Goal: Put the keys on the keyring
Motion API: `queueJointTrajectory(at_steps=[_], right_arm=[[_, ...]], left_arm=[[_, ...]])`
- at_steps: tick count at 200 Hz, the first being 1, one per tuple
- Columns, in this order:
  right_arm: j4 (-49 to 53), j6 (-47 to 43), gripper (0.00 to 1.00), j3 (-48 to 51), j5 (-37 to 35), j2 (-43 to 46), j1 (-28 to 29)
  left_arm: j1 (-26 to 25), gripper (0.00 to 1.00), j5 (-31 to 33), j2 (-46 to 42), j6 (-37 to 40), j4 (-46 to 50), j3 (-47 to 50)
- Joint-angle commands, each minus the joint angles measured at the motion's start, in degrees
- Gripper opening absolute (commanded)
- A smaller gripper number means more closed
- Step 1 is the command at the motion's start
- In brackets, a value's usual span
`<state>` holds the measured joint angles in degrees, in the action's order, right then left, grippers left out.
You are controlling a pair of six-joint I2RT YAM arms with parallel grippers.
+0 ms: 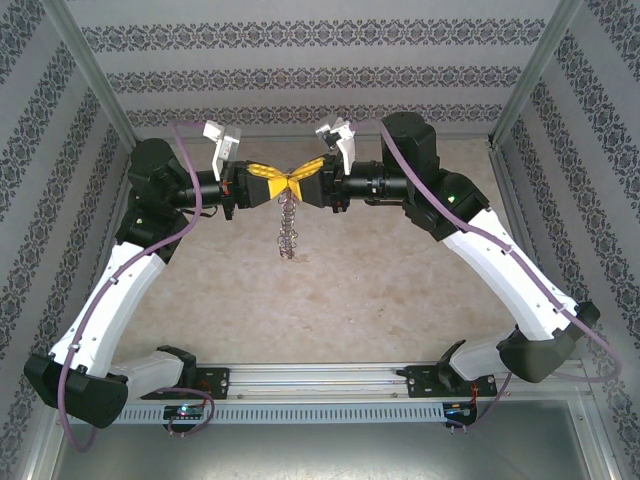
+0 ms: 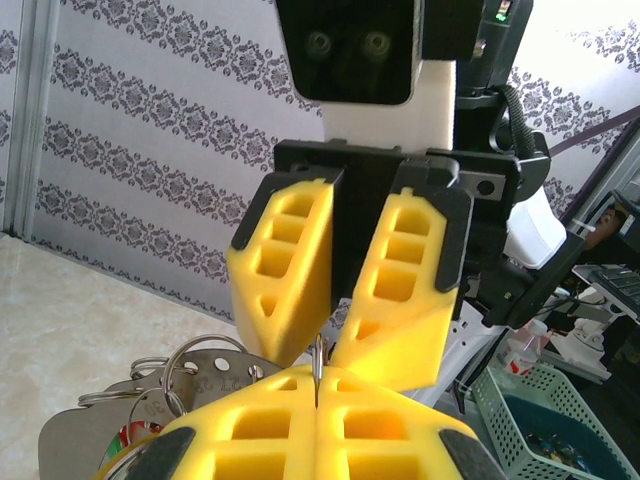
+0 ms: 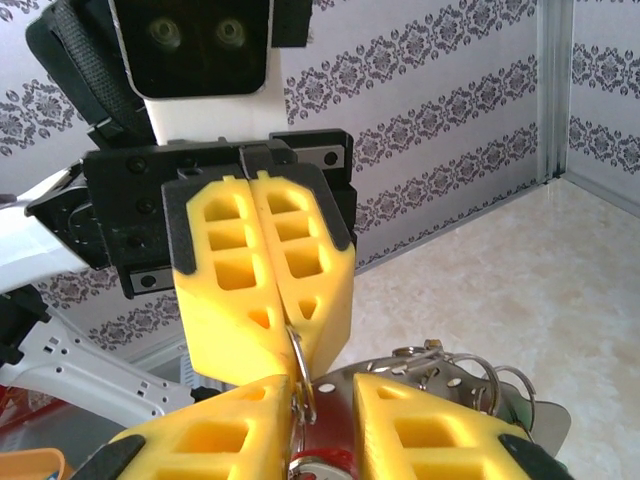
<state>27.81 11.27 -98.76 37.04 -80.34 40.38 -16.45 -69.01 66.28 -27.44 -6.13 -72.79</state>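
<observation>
Mia: Left gripper [image 2: 316, 392] fingers, closest to its wrist camera, are pressed together on a thin metal loop of the keyring [image 1: 288, 225].
Tom: And the right gripper [image 3: 322, 388]?
Mia: Tip to tip with it, jaws a little apart around that loop.
Tom: Room?
Mia: Bare bench [image 1: 400, 290] all round; walls well apart from both.
Tom: Counts?
Mia: Two grippers, one keyring; the keys [image 2: 130, 436] bunch too tightly to count.
Tom: Orientation?
Mia: It hangs limp, long axis straight down from the fingertips.
</observation>
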Motion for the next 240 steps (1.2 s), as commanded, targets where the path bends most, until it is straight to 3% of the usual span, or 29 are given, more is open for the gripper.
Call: queueJointTrajectory(at_steps=[1, 40, 69, 136, 161, 184, 210, 240], right_arm=[[-0.9, 0.3, 0.22, 0.3, 2.6, 0.6, 0.6], [-0.8, -0.3, 0.13, -0.6, 3.1, -0.3, 0.8], [-0.4, -1.3, 0.0, -1.3, 3.2, -0.6, 0.8], [-0.2, -3.7, 0.0, -1.2, 1.3, 0.4, 0.7], [0.8, -5.6, 0.0, -0.9, -1.9, 1.2, 0.7], [3.9, -8.3, 0.0, -1.3, -5.7, 1.8, 0.8], [9.4, -12.9, 0.0, -3.0, -10.4, 1.8, 1.5], [12.6, -16.7, 0.0, -4.3, -13.0, 2.0, 2.0]], left_arm=[[-0.3, 0.0, -1.4, -0.5, -1.5, -5.9, -1.9], [-0.4, 0.0, -1.5, -0.4, -2.8, -7.4, -1.1], [-0.6, 0.0, -1.6, -0.4, -3.0, -7.4, -0.9], [-0.6, 0.0, -2.4, -0.2, -2.0, -5.0, -0.6], [-0.6, 0.05, 0.0, -0.9, 4.8, 4.2, -2.3], [-0.7, 0.17, 4.0, -1.3, 15.2, 18.2, -5.7], [-0.6, 0.19, 10.9, -2.4, 24.3, 29.0, -9.0], [-0.9, 0.26, 11.4, -0.8, 30.8, 39.0, -14.3]])
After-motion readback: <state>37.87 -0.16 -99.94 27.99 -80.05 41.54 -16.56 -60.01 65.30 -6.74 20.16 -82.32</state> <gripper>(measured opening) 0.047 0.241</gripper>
